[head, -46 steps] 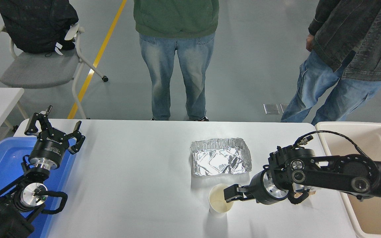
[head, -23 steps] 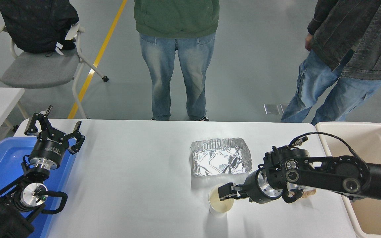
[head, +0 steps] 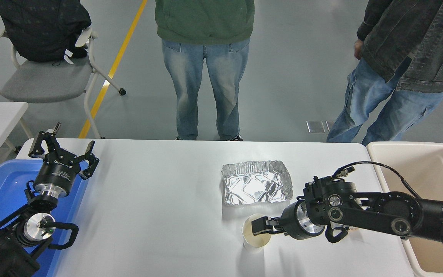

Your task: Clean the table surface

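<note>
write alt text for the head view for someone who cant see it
The right gripper reaches over the rim of a paper cup standing on the white table surface, just in front of a crumpled foil tray. The left gripper is parked open over a blue bin; two people stand beyond the table.

- Small white lettering is showing on the black body of the left gripper [head: 63, 152], just above its silver collar; it is lying upside down to the camera and is too small to read.
- No other text, number or sign is showing legibly anywhere around that gripper.
</note>
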Available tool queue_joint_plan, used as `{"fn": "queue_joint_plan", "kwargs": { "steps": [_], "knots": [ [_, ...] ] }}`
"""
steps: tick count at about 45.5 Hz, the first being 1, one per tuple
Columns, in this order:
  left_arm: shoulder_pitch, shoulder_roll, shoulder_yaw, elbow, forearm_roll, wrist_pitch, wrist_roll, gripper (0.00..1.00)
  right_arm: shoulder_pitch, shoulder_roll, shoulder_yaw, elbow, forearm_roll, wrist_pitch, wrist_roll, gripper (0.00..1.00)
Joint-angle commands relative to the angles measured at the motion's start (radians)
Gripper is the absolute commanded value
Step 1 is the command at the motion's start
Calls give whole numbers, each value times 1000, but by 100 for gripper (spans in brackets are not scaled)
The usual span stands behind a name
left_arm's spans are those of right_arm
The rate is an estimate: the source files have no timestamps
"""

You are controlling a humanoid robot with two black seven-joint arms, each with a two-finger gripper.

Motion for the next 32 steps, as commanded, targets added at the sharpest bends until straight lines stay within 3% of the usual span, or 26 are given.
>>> {"fn": "queue_joint_plan", "kwargs": {
  "steps": [1,7,11,17,32],
  "knots": [
    [0,0,0,0,0,0,0,99,-5,5,-5,-3,-85,1,53,59],
    [0,0,0,0,0,0,0,99,-4,17,-13,-2,-93,11,94,27],
    [0,0,0,0,0,0,0,99,4,17,-16,1,-93,30,137,0],
    [0,0,0,0,0,0,0,99,13,11,-16,1,-99,73,199,0],
    [0,0,0,0,0,0,0,99,41,-2,-12,1,-142,71,223,0]
  ]
}}
